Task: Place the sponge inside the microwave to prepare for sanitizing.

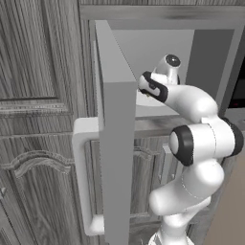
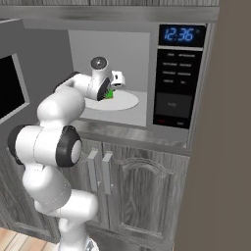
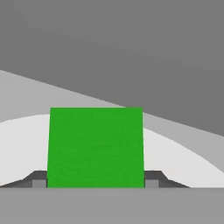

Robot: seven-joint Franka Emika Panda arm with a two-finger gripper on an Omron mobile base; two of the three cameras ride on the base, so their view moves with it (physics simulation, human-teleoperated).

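The microwave [image 2: 179, 78] stands open, its white round plate [image 2: 128, 101] on the cavity floor. My gripper [image 2: 112, 90] reaches into the cavity just above the plate, shut on the sponge [image 2: 110, 94]. In the hand view the sponge's green face [image 3: 95, 146] fills the space between the two dark fingertips [image 3: 38, 179], with the plate [image 3: 183, 162] pale beneath it. I cannot tell whether the sponge touches the plate. The microwave's open door [image 1: 117, 143] swings out to the left, edge-on, with its pale bar handle [image 1: 81, 177].
The open door [image 2: 11, 88] stands close to the arm's left side. Grey wood-grain cabinet doors [image 2: 142, 191] with bar handles [image 2: 98, 171] lie below the microwave. A tall brown panel [image 2: 225, 147] bounds the right. More cabinet fronts [image 1: 33, 119] fill the left.
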